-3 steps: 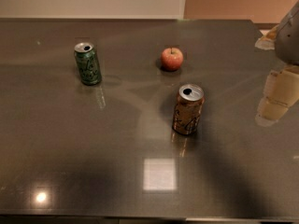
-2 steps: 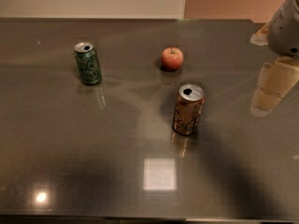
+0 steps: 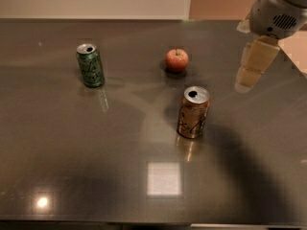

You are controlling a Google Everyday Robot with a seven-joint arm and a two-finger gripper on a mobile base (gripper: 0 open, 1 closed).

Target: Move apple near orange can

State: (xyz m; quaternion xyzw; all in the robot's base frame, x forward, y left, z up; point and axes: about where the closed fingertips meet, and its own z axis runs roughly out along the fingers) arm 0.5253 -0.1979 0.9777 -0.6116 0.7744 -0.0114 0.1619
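Grey bench [image 3: 72, 143] | apple [image 3: 177, 60] behind orange can [image 3: 193, 112], apart | green can [image 3: 90, 65] upright, left | claw [image 3: 247, 78] hovers far right, open

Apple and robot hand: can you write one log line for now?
gripper: upper right, away from apple | apple: behind orange can, apart | task: not yet done
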